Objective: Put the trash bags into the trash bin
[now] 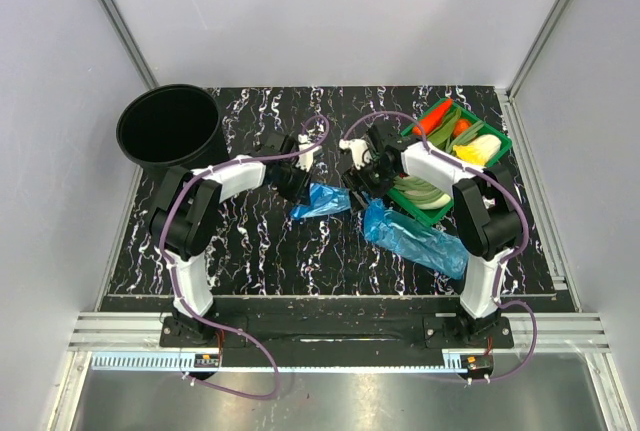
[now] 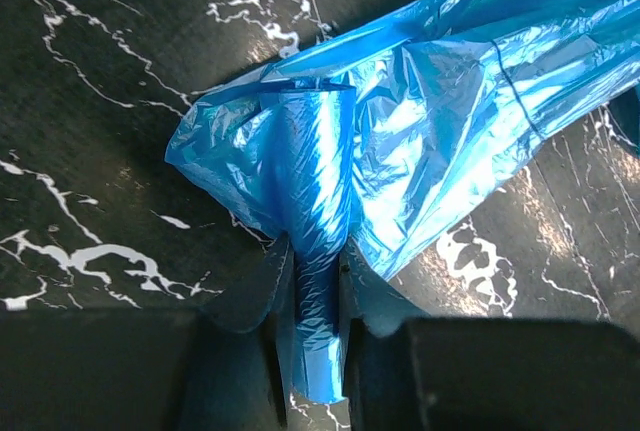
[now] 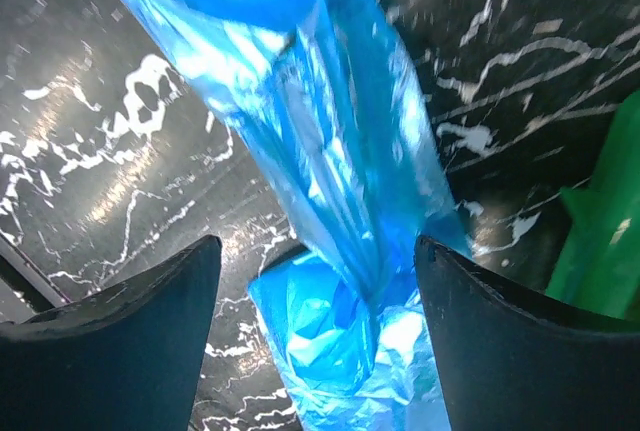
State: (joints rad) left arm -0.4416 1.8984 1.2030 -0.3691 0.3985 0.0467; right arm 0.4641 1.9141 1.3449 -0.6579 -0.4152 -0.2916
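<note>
Top view: you can't see where the left gripper (image 1: 292, 189) meets the smaller trash bag (image 1: 322, 200); the gripper covers that end. The right arm (image 1: 480, 216) hides part of the green tray (image 1: 497, 139), but you can make out vegetables in it. Left wrist: the bag runs off the top-right edge, and the fingers (image 2: 480, 371) are dark blur. Right wrist: you get the larger trash bag (image 3: 340, 151) smeared and cut off top and bottom, with the tray clipped at the right edge.

Left arm (image 1: 235, 173) and right arm (image 1: 430, 163) wear white shells, black joints, looping purple cables (image 1: 383, 114).
</note>
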